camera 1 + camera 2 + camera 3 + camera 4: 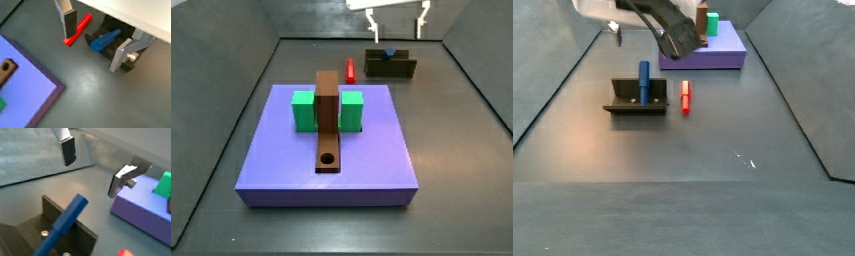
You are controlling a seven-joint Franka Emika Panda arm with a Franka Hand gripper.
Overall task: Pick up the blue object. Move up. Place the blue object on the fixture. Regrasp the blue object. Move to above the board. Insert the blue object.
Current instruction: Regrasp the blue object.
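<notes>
Hovering empty end effector (397, 25) above blue object (644, 78); fingertips visible there.

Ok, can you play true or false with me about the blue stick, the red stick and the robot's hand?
1. The blue object rests on the fixture. True.
2. The gripper is squeezing the blue object. False: its jaws are open and empty, up above the fixture.
3. The red peg lies on the floor beside the fixture. True.
4. The red peg stands in the brown bar's hole. False: the hole in the brown bar is empty.
5. The green blocks sit on the board, either side of the bar. True.
</notes>
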